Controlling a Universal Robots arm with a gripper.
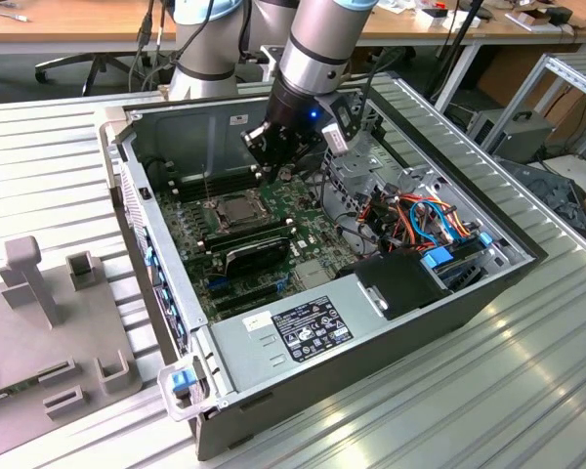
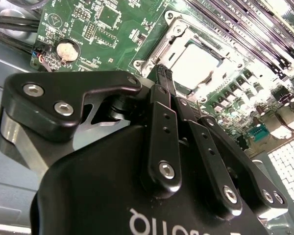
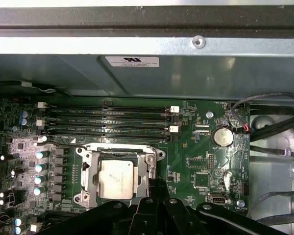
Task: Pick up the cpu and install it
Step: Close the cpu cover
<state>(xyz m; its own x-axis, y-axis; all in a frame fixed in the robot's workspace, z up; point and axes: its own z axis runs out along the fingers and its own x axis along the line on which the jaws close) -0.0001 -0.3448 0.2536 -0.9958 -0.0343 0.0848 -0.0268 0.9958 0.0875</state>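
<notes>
The cpu (image 3: pixel 116 178), a small silver-grey square, lies flat inside the metal-framed socket (image 3: pixel 88 171) on the green motherboard (image 1: pixel 303 234) of an open computer case. It also shows in the second wrist view as the cpu (image 2: pixel 196 63) and in the exterior view as the cpu (image 1: pixel 231 207). My gripper (image 1: pixel 272 166) hangs above the board, just to the exterior view's right of the socket. Its black fingers meet at the tip, shut on nothing, in both wrist views: gripper (image 2: pixel 161 73), gripper (image 3: pixel 156 188). The tip sits beside the socket frame's edge, apart from the chip.
Long memory slots (image 3: pixel 108 120) run behind the socket, near the case wall (image 3: pixel 137 73). A coin battery (image 3: pixel 222 137) sits on the board. A power supply (image 1: pixel 303 327) and a bundle of coloured cables (image 1: pixel 420 220) occupy the case's near and right parts. Grey fixtures (image 1: pixel 39 283) stand outside it.
</notes>
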